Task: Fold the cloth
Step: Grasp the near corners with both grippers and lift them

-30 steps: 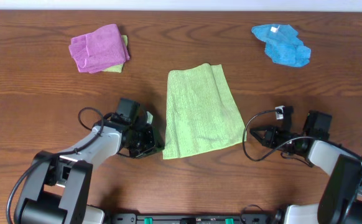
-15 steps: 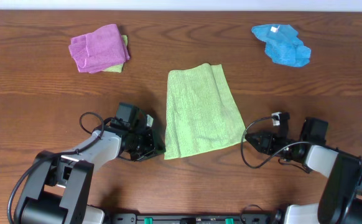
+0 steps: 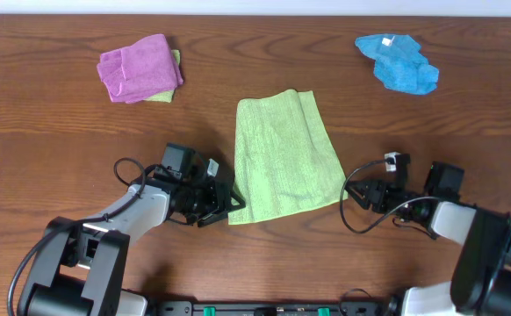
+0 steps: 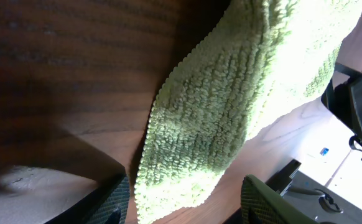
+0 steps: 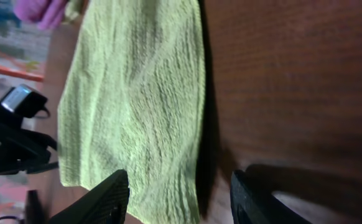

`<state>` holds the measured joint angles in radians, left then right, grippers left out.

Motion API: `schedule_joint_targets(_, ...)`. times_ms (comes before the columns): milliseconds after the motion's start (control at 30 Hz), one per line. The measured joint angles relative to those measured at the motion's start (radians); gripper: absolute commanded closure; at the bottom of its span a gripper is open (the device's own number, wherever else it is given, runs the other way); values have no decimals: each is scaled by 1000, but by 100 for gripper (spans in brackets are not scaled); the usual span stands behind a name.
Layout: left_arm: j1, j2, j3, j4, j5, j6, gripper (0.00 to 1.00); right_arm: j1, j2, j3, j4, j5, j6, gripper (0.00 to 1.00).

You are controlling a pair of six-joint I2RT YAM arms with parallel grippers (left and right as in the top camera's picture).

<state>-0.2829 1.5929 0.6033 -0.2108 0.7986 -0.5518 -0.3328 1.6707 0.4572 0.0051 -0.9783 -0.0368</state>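
The cloth (image 3: 284, 156), a lime-green terry towel, lies flat in the middle of the table and is wider at its near end. My left gripper (image 3: 231, 204) is at its near left corner and is open. In the left wrist view that corner of the cloth (image 4: 231, 106) lies loose between the spread fingers (image 4: 116, 200) of the left gripper (image 4: 190, 205). My right gripper (image 3: 354, 195) is at the near right corner, also open. In the right wrist view the edge of the cloth (image 5: 137, 99) lies between the wide-apart jaws of the right gripper (image 5: 178, 199).
A purple-pink cloth (image 3: 138, 68) lies at the back left with a bit of lime cloth under it. A bright blue cloth (image 3: 398, 63) with a white tag lies at the back right. Cables loop beside both wrists.
Both grippers have opened from shut. The left one has edged right, up to the cloth's near left corner. The cloth has hardly moved.
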Motion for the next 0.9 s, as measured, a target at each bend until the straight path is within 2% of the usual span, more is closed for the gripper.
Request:
schedule_joint_targets(200, 0, 0, -26, 83, 13, -32, 43, -5, 76, 10, 58, -91, 4, 44)
schedule_joint_targets(367, 1, -4, -71, 169, 49, -73, 41, -6, 89, 11, 66, -118, 6, 39)
schedule_joint_targets(633, 1, -5, -99, 220, 90, -108, 38, 31, 89, 11, 71, -126, 7, 39)
schedule_joint_targets(733, -3, -5, -106, 248, 93, -130, 37, 76, 90, 11, 92, -119, 14, 41)
schedule_joint_targets(833, -15, -5, -111, 276, 93, -148, 38, 103, 92, 11, 116, -102, 34, 48)
schedule_joint_targets(900, -16, -5, -113, 280, 92, -156, 41, 115, 96, 11, 129, -94, 46, 56)
